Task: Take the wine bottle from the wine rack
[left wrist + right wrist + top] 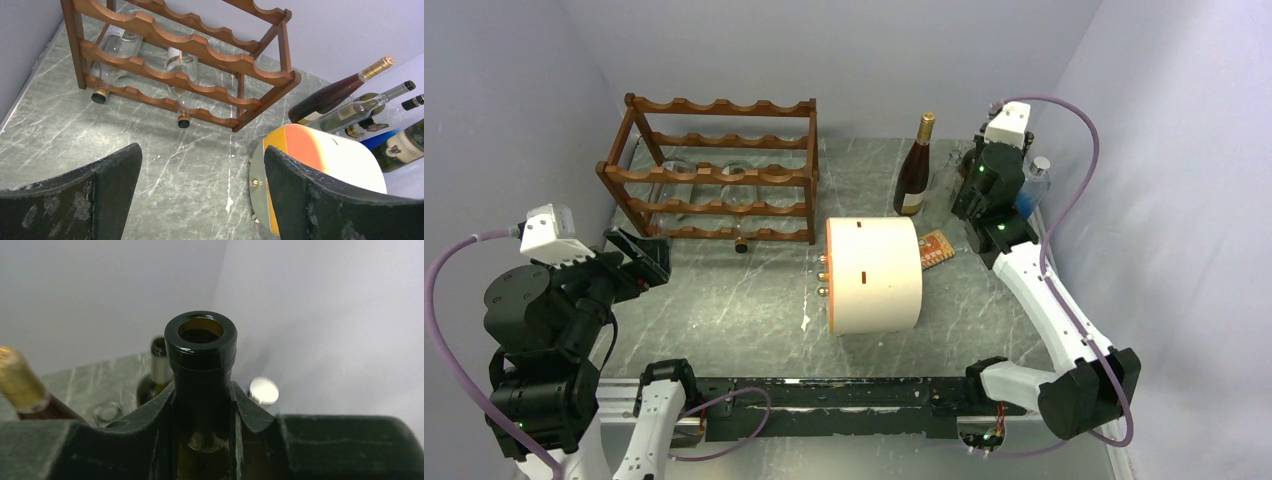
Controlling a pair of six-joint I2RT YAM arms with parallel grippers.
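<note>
The reddish-brown wine rack (714, 170) (190, 47) stands at the back left of the table. Two clear wine bottles lie in its lower tiers, necks toward me, one on the left (112, 45) and one in the middle (740, 240) (182, 75). My left gripper (649, 258) (202, 147) hovers open in front of the rack's left end, with only tabletop between its fingers. At the back right, my right gripper (986, 195) (202, 405) is shut on the neck of an upright dark bottle (201, 355) with an open mouth. The arm hides that bottle in the top view.
A cream cylinder (874, 275) (330, 160) with an orange end lies mid-table, right of the rack. A dark bottle with gold foil (915, 170) (335, 92) stands behind it. More bottles crowd the back right corner (159, 365). An orange packet (934, 248) lies by the cylinder.
</note>
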